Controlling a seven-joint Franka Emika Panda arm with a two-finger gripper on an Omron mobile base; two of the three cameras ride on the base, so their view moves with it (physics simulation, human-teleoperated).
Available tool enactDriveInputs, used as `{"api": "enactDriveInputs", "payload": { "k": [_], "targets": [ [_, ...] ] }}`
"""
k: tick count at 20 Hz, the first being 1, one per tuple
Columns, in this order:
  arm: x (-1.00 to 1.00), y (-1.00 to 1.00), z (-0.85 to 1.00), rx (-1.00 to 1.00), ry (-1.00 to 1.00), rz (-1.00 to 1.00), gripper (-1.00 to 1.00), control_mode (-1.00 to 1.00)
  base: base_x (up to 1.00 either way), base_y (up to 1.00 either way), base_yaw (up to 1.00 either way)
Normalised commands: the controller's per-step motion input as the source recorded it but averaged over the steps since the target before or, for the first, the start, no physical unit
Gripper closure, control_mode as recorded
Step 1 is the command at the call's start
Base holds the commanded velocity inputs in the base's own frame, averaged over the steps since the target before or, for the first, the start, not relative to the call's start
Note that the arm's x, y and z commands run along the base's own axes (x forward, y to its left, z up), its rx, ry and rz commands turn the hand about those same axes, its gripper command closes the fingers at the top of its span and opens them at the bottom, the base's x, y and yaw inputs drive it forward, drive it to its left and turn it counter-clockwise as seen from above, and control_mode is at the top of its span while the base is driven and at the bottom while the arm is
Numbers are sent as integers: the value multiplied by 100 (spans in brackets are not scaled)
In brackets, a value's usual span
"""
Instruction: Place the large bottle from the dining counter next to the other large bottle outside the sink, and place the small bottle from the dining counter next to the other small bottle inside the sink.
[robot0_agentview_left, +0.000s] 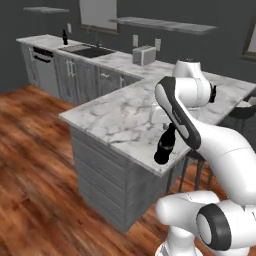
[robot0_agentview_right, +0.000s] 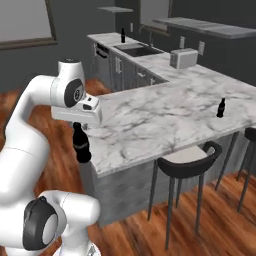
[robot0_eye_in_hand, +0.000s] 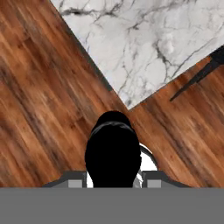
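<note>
My gripper (robot0_agentview_right: 77, 125) is shut on the neck of the large bottle (robot0_agentview_right: 81, 144), a tall black one, which hangs just off the near corner of the dining counter (robot0_agentview_right: 165, 117) over the wood floor. In the hand view the large bottle (robot0_eye_in_hand: 113, 153) fills the space between the fingers, with the counter corner beyond. The small bottle (robot0_agentview_right: 220, 107), short and black, stands on the dining counter's far right part, also seen from the left base (robot0_agentview_left: 213, 94). The other large bottle (robot0_agentview_left: 64, 36) stands on the back counter left of the sink (robot0_agentview_left: 90, 51). The other small bottle is out of view.
A toaster (robot0_agentview_left: 144, 55) sits on the back counter right of the sink. Black stools (robot0_agentview_right: 187, 165) stand along the dining counter's edge. Grey cabinets (robot0_agentview_left: 75, 75) run under the back counter, and open wood floor (robot0_agentview_left: 35, 165) lies between it and me.
</note>
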Motion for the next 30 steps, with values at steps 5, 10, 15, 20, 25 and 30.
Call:
{"api": "enactDriveInputs", "payload": {
  "k": [5,10,15,20,25,30],
  "targets": [
    [0,0,0,0,0,0,100,100,44,100,-40],
    [0,0,0,0,0,0,100,100,56,100,-40],
    [0,0,0,0,0,0,100,100,54,100,-39],
    [0,0,0,0,0,0,100,100,48,100,-39],
    [0,0,0,0,0,0,100,100,46,100,-40],
    [0,0,0,0,0,0,100,100,45,100,-40]
  ]
}}
